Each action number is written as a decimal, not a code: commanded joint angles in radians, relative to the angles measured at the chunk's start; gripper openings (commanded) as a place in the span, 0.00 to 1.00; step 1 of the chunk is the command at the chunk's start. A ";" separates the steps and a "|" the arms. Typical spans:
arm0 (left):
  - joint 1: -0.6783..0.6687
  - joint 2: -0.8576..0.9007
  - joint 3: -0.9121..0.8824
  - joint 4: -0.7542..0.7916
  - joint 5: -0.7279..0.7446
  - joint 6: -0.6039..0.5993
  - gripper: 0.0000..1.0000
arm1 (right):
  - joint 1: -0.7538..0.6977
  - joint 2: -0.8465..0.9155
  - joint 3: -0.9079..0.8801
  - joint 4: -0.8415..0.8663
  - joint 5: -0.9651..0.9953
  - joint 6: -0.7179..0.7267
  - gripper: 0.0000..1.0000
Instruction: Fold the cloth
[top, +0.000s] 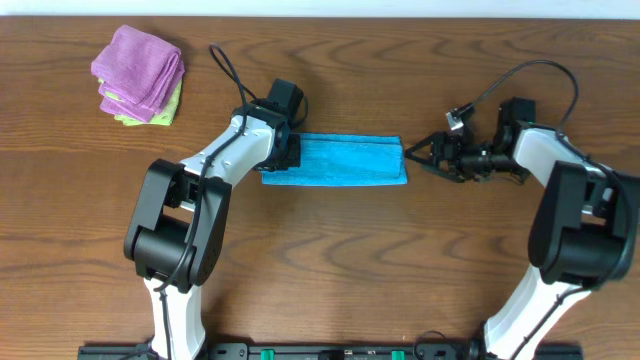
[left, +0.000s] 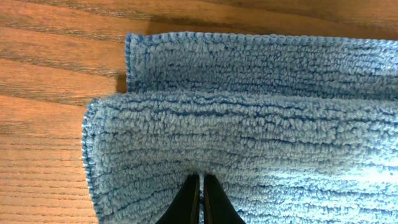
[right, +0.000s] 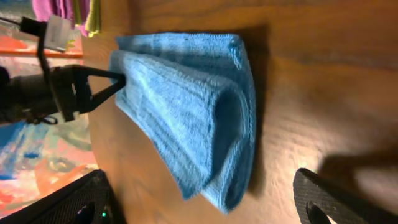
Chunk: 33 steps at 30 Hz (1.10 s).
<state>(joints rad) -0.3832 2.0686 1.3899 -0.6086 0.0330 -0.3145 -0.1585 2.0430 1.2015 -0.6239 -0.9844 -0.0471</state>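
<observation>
Blue cloth (top: 345, 160) lay centre frame, judged soft, limp; grip at corners. Left gripper (left: 200, 198) jaws clenched on it; right gripper (top: 418, 156) jaws released.

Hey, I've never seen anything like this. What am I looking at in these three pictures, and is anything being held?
It is a robot with two arms at a wooden table. One picture looks down from above; the other two come from a camera on each wrist. A blue cloth, already folded over, lies in the middle. The left arm's fingers are nearly together, apparently pinching the cloth's left end. The right arm's fingers stand open at the other end, holding nothing. Folded pink cloths sit on a green cloth in the far left corner.
</observation>
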 joint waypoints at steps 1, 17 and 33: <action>0.001 0.095 -0.029 0.008 0.020 -0.008 0.06 | 0.056 0.045 0.000 0.043 0.028 0.093 0.95; 0.007 0.062 0.004 -0.025 0.092 -0.006 0.06 | 0.151 0.082 0.022 0.130 0.109 0.254 0.01; 0.024 -0.544 0.140 -0.270 0.090 0.008 0.06 | 0.180 -0.055 0.469 -0.583 1.041 0.226 0.01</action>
<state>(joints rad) -0.3626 1.5463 1.5341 -0.8501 0.1238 -0.3138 -0.0345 2.0098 1.6306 -1.1942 -0.1516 0.1593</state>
